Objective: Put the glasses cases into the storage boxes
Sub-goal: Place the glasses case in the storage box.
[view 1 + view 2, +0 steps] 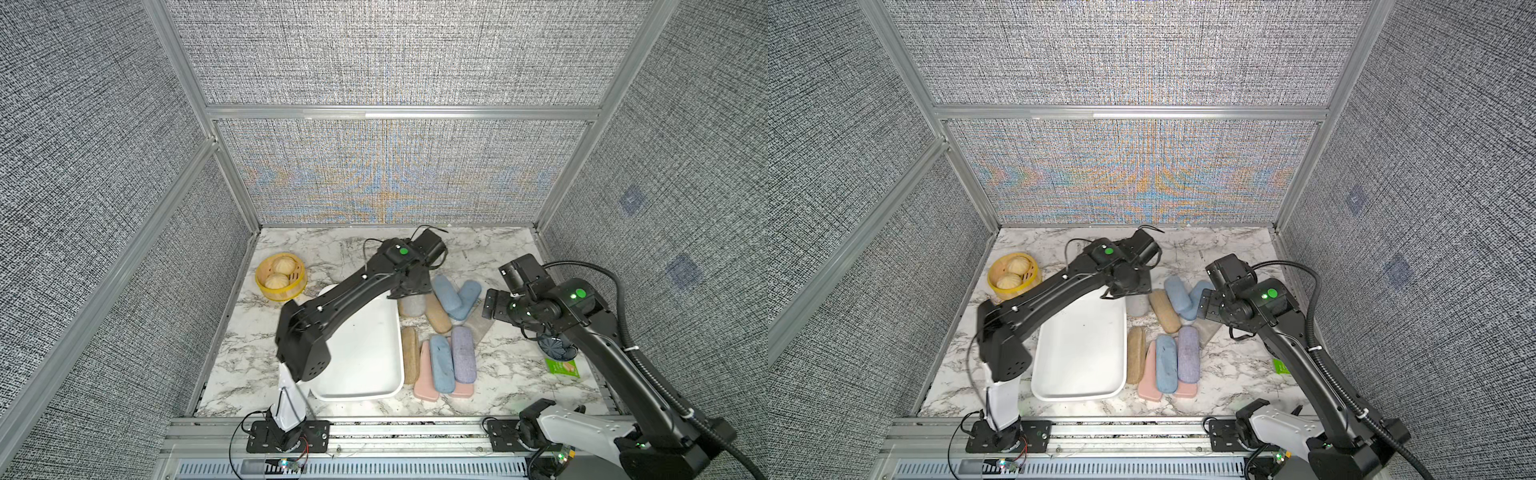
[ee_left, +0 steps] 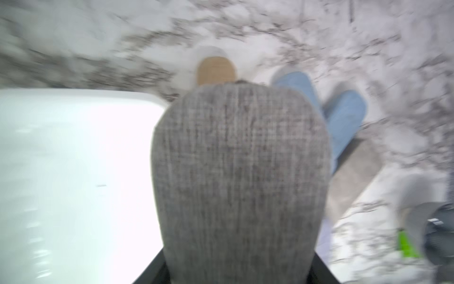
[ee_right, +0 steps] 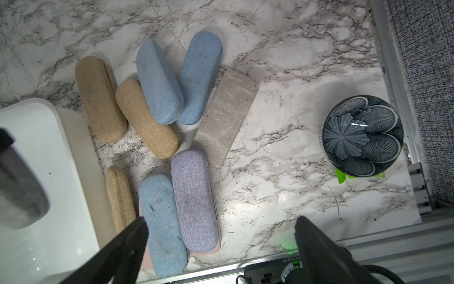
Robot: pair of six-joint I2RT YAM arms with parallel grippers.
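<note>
**Q:** What does the left pincer (image 1: 409,292) hold?
**A:** It pinches one grey case (image 2: 240,172) at the white tray's (image 1: 365,353) far right corner.
**Q:** And the right pincer (image 3: 221,242)?
**A:** Spread and holding nothing, above the other cases (image 3: 159,81), which lie on the surface (image 1: 498,374) between the tray and the right edge.

Grey woven fabric panels (image 1: 395,54) closed the cell on three sides, set in an aluminium frame (image 1: 399,112) with a horizontal bar across the back wall; a blue and orange moiré shimmer lay on the lower back panel (image 1: 1133,187); the tabletop (image 1: 507,374) was glossy white marble veined with grey, catching bright glare; a slotted aluminium rail (image 1: 415,432) ran along the near edge, above a vent grille (image 1: 395,469).
</note>
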